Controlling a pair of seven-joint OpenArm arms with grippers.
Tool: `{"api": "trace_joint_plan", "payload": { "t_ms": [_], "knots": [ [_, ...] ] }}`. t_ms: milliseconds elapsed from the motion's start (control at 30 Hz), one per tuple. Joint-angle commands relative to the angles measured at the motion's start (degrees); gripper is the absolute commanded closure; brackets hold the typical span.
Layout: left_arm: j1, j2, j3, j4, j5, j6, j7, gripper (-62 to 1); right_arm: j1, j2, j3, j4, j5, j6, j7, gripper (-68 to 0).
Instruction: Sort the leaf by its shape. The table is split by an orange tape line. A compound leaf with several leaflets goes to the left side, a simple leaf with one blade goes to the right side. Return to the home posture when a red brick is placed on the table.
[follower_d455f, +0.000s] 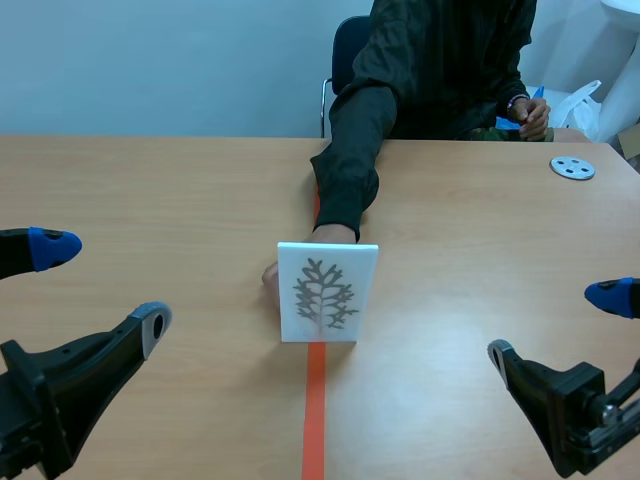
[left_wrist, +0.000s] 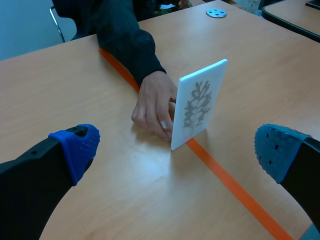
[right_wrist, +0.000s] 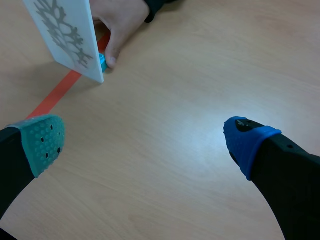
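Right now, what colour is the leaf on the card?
The leaf is grey on a white card. The scene view shows it best.

Smooth white card (follower_d455f: 327, 292) stands on matt wood-grain table (follower_d455f: 150, 200).

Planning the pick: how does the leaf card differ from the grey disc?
The leaf card is white and rectangular; the grey disc is round with holes. The card stands upright on the orange tape line, propped by a person's hand; the disc lies flat, untouched, right of the line. Both are on the table.
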Motion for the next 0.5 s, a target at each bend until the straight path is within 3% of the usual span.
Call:
{"api": "trace_joint_plan", "payload": {
  "t_ms": [0, 467],
  "knots": [
    [-0.2, 0.1, 0.3, 0.9, -0.3, 0.1, -1.0, -62.3, 0.7, 0.2, 0.0, 0.8, 0.4, -0.2, 0.6, -67.9],
    [-0.2, 0.1, 0.3, 0.9, -0.3, 0.3, -1.0, -62.3, 0.6, 0.2, 0.0, 0.8, 0.4, -0.2, 0.5, -67.9]
  ]
}}
